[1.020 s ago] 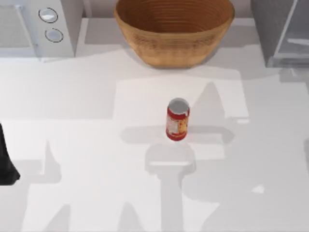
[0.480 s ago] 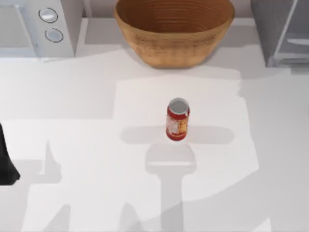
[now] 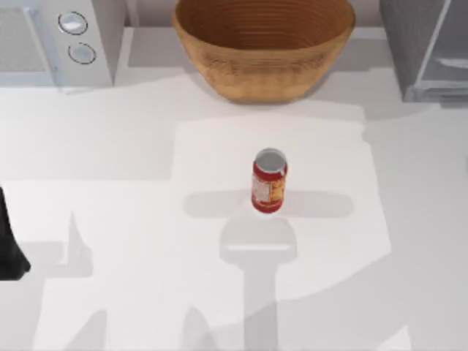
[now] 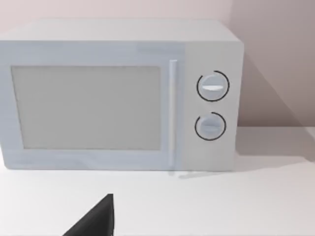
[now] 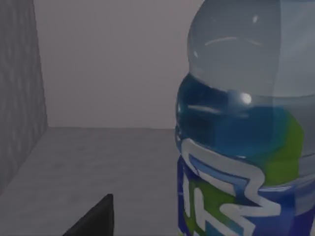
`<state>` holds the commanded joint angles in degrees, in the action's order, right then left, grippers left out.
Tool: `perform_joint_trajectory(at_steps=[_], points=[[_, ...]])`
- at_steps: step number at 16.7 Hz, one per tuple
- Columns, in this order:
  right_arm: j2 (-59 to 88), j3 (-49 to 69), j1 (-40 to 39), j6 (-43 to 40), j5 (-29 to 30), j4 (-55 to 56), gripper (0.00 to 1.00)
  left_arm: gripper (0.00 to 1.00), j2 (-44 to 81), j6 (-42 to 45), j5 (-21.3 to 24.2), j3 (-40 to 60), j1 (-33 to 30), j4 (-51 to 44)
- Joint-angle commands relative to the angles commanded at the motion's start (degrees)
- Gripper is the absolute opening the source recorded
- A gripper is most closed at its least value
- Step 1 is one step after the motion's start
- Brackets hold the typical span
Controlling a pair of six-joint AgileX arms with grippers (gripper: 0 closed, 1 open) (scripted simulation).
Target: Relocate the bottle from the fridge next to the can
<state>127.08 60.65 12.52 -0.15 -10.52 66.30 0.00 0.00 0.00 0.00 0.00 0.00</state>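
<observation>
Seen from above, our can (image 3: pixel 269 180) stands upright near the middle of the white table (image 3: pixel 131 219), with bare surface around it on every side. At 12 o'clock from it a woven basket (image 3: pixel 263 44) sits against the far edge, well apart. The white microwave (image 3: pixel 55 40) fills the 10 o'clock corner and the grey fridge (image 3: pixel 428 47) the 2 o'clock corner, its pale door panel angled toward the table.

Our left arm (image 3: pixel 9 245) appears as a dark shape at the table's 9 o'clock edge, parked well apart from the can. Its wrist camera faces the microwave (image 4: pixel 118 98) head on, showing the door, handle and two round knobs; a dark tip of the left end effector (image 4: pixel 96 221) pokes in, and we cannot tell whether it is released or clenched.

Our right wrist camera gives what the overhead one cannot: grey walls and a grey floor of the fridge (image 5: pixel 22 88) interior, with the bottle (image 5: pixel 246 132) close up, upright, its blue-green-white label plain. A dark tip of the right end effector (image 5: pixel 96 221) shows beside it, not visibly touching; we cannot tell its state.
</observation>
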Motion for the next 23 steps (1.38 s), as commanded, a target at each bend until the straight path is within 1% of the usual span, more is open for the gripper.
perform_joint_trajectory(at_steps=[7, 12, 23], points=[[6.7, 13.6, -0.9, -0.1, 1.1, -6.7, 1.00, 1.00, 0.0, 0.0, 0.0, 0.0, 0.0, 0.0], [7.5, 15.2, -1.1, -0.1, 1.2, -7.7, 1.00, 1.00, 0.0, 0.0, 0.0, 0.0, 0.0, 0.0], [7.5, 15.2, -1.1, -0.1, 1.2, -7.7, 0.17, 1.00, 0.0, 0.0, 0.0, 0.0, 0.0, 0.0]])
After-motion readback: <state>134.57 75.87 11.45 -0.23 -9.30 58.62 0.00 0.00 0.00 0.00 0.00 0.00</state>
